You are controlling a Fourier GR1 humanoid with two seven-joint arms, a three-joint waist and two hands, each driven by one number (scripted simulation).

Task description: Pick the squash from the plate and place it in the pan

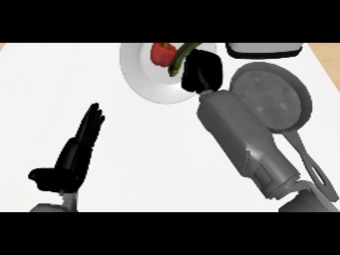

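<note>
Reaching over the white plate (154,84), the right hand (202,72) covered the plate's right part, its fingers curled down just right of the squash (181,57). The squash, dark green and slender, lay on the plate with its long axis running diagonally, from left of the hand up toward the plate's far rim. A red pepper (163,54) sat just beside it on the left. The grey pan (269,97) stood right of the plate, handle pointing toward the robot. The left hand (77,149) rested low left, fingers straight.
</note>
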